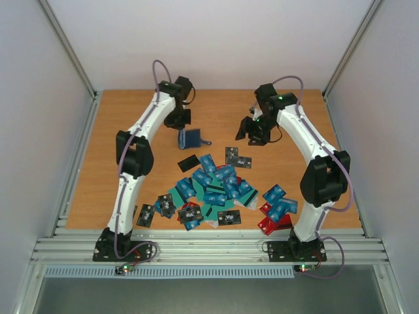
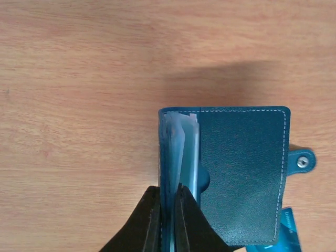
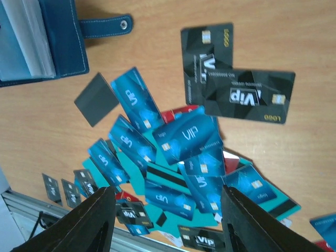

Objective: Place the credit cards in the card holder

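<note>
Your left gripper (image 2: 167, 195) is clenched on one cover of the open holder (image 2: 241, 173), which sits on the table beyond the cards (image 1: 213, 190). Its long side runs in line with the fingers, snap tab toward the right arm. Your right gripper (image 3: 167, 197) hangs released over the cards.

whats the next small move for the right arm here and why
Probably lower the open, empty right gripper onto the blue plastic VIP card lying uppermost beneath it and close. The left gripper pinches an edge of the navy folding card holder, holding it open.
</note>
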